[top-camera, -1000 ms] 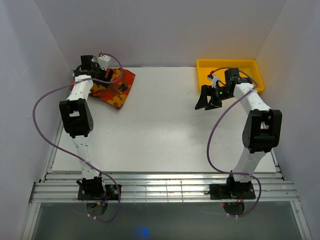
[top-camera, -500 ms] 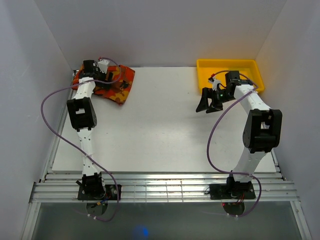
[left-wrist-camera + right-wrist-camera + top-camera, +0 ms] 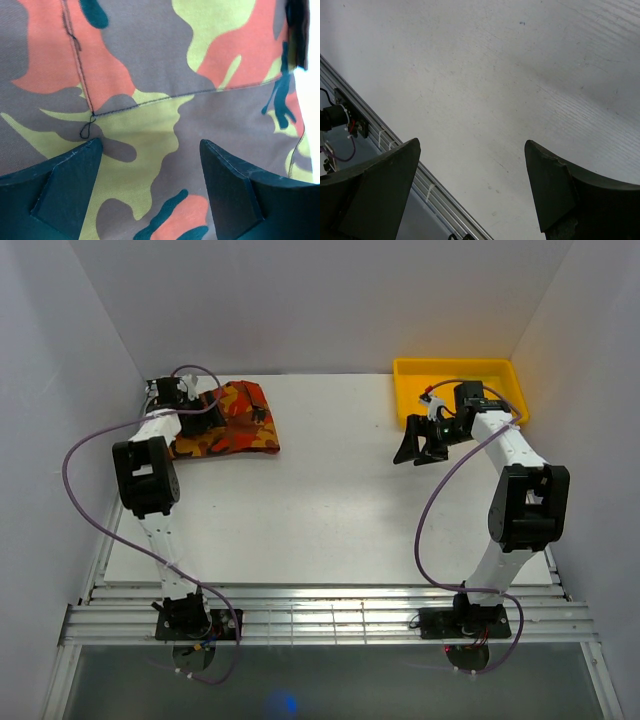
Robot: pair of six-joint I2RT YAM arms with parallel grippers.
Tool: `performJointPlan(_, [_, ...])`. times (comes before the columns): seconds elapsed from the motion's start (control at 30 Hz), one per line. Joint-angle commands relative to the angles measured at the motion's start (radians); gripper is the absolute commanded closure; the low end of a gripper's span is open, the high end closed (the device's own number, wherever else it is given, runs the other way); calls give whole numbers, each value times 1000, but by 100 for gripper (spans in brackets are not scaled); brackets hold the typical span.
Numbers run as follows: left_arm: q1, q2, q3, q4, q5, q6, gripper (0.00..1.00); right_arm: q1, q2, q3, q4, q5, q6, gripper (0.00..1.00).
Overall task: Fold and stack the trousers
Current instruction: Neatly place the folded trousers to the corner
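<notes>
The camouflage trousers [image 3: 235, 425] lie folded in a flat bundle at the table's far left corner. My left gripper [image 3: 205, 416] hangs just over their left part, jaws open. In the left wrist view the print [image 3: 150, 75] fills the frame, with a stitched seam, and my open left gripper [image 3: 150, 150] has nothing between its fingers. My right gripper [image 3: 418, 445] is open and empty above the bare table, just in front of the yellow tray [image 3: 410, 375]. The right wrist view shows my right gripper [image 3: 472, 150] over white table, with the metal rail at the left.
The yellow tray stands at the far right corner, partly behind my right arm. White walls close in the left, back and right sides. A metal rail [image 3: 395, 150] runs along the table's near edge.
The trousers bundle has shifted and now lies flatter, spreading further right. My left gripper has moved down and slightly nearer over it. My right gripper has barely moved.
</notes>
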Motion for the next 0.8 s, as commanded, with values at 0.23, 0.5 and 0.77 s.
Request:
performJointPlan(0.23, [73, 457, 577, -482, -94, 120, 3, -7, -28, 10, -23, -20, -17, 10])
performJointPlan(0.5, [153, 529, 665, -456, -93, 33, 5, -12, -14, 5, -25, -17, -23, 10])
performJointPlan(0.77, [210, 554, 673, -361, 22, -99, 3, -12, -24, -15, -23, -11, -28, 10])
